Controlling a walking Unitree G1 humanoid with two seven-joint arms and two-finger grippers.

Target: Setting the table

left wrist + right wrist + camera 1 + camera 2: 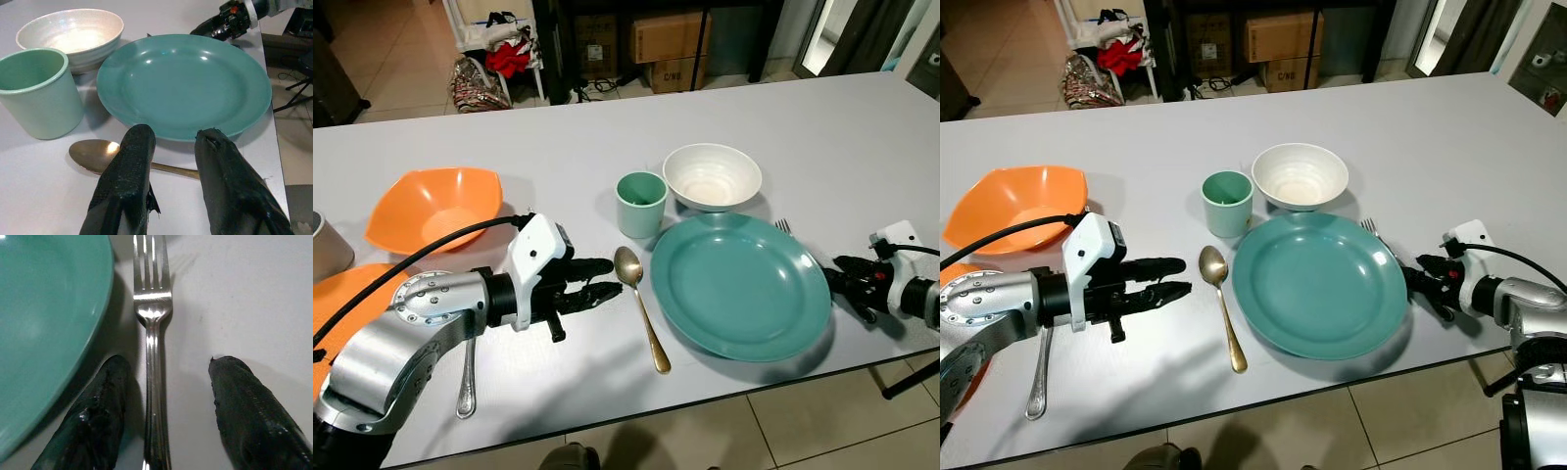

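A teal plate lies near the table's front edge, with a white bowl and a green cup just behind it. Left of the plate lies a gold spoon. My left gripper is open just left of the spoon's bowl, its fingers well above the table and empty. A silver fork lies along the plate's right rim. My right gripper is open with one finger on each side of the fork's handle.
An orange bowl stands at the left, with an orange mat and a grey container at the left edge. A silver utensil lies under my left arm. Boxes and bags sit on the floor beyond the table.
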